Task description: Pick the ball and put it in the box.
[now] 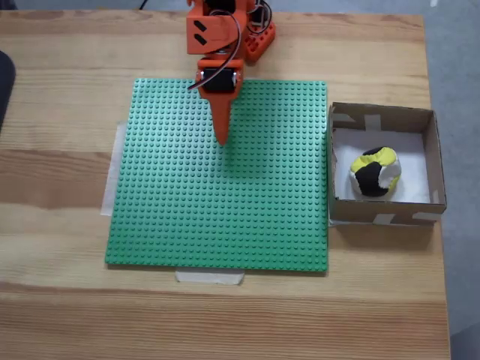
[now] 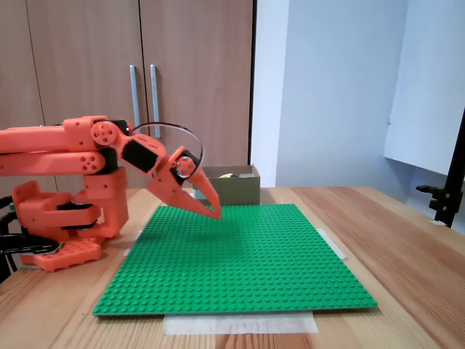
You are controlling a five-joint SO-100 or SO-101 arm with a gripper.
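Green baseplate (image 2: 240, 258) lies nearest; I judge the ball (image 1: 375, 172), in the box (image 1: 433, 154), soft, graspable across its middle; gripper (image 1: 222, 139) closed, empty.

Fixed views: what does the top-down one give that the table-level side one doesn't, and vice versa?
The top-down fixed view alone shows the white floor of the square brown cardboard box, with the lumpy yellow, black and white ball resting on it.

The side fixed view alone shows height: the orange pincer hangs above the green studded baseplate, not touching it. It also shows wooden cabinet doors behind.

Both show the pincer shut, over the baseplate, well apart from the box.
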